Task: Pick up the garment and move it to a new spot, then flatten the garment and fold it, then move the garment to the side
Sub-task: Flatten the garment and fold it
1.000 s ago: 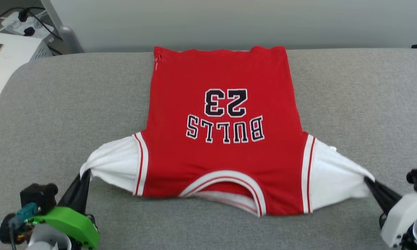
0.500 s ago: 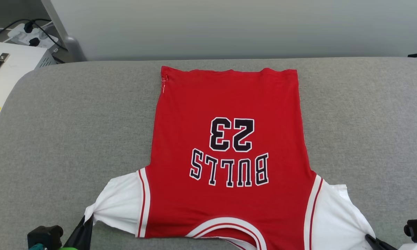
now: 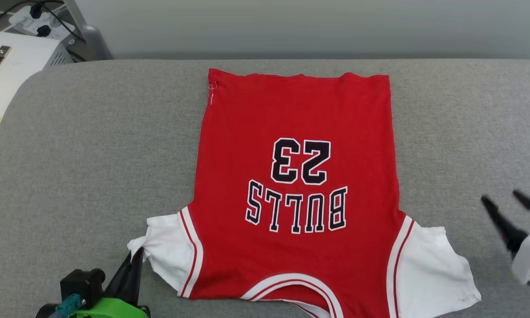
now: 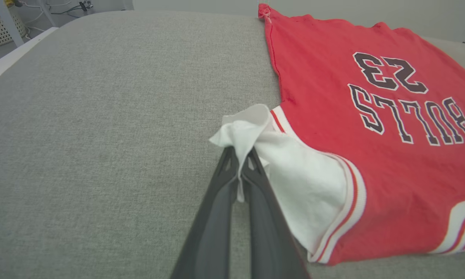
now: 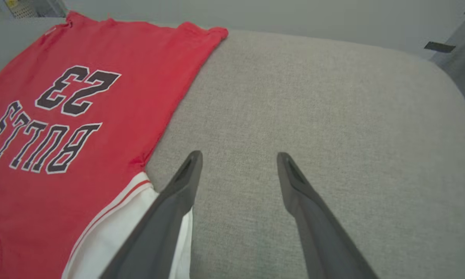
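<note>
The garment [image 3: 291,176] lies spread face-up on the grey padded surface, a red T-shirt with white sleeves and black "BULLS 23" lettering, its collar toward me. My left gripper [image 3: 132,260] at the lower left is shut on the tip of the shirt's white left sleeve [image 4: 240,131], which bunches up between the dark fingers [image 4: 224,182]. My right gripper [image 3: 503,201] hovers open to the right of the other white sleeve [image 3: 428,265], holding nothing. In the right wrist view its two fingers [image 5: 186,174] stand wide apart over bare cushion, beside the garment [image 5: 81,116].
The grey cushion [image 3: 92,154] extends wide on both sides of the shirt. A white cabinet [image 3: 13,62] with a power strip and cables stands beyond its far left corner. A pale wall runs behind the far edge.
My right gripper has opened, let go of the right sleeve and moved off to the right. The left sleeve has slackened toward the shirt body. The head camera has shifted.
</note>
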Tool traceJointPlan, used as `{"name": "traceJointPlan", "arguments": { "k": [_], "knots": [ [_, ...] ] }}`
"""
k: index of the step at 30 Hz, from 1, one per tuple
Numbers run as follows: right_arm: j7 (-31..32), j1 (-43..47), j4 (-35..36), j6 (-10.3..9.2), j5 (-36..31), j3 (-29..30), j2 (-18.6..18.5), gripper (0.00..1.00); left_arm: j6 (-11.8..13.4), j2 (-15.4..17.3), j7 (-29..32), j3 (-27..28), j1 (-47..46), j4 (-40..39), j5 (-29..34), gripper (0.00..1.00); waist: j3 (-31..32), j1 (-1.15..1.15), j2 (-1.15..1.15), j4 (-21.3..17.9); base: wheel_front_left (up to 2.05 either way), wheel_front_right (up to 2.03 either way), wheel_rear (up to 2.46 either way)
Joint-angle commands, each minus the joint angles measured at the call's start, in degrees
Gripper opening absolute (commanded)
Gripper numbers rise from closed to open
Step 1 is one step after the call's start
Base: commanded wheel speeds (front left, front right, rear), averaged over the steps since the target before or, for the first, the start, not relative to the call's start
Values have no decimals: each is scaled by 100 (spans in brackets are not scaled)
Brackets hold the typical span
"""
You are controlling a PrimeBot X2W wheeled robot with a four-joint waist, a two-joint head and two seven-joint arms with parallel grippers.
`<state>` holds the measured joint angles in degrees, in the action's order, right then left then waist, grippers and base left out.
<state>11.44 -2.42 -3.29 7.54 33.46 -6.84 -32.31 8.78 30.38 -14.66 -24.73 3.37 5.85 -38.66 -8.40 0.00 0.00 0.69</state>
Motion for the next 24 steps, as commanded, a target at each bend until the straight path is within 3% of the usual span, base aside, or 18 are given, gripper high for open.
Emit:
{"name": "traceJointPlan", "arguments": {
  "k": [1, 7, 12, 20, 24],
  "knots": [
    [38, -338, 154, -5, -51, 133, -97, 100, 1, -73, -33, 53, -156, -76, 93, 0, -194, 0, 0, 126, 0, 0, 0],
    [529, -1832, 689, -5, -293, 331, -534, 100, -4, -282, -34, 156, -507, -361, 456, 0, -761, 0, 0, 450, 0, 0, 0],
    [1485, -3350, 679, -5, -413, -109, -740, 100, -124, -511, -34, 205, -889, -537, 729, 0, -1359, 0, 0, 756, 0, 0, 0],
    [3677, -5537, -992, -5, -257, -984, -689, 100, -376, -963, -34, 231, -1384, -582, 1103, 0, -2098, 0, 0, 1189, 0, 0, 0],
    [4360, -6144, -1696, -5, -71, -1147, -502, 100, -493, -1139, -34, 269, -1521, -539, 1256, 0, -2380, 0, 0, 1316, 0, 0, 0]
  ]
}}
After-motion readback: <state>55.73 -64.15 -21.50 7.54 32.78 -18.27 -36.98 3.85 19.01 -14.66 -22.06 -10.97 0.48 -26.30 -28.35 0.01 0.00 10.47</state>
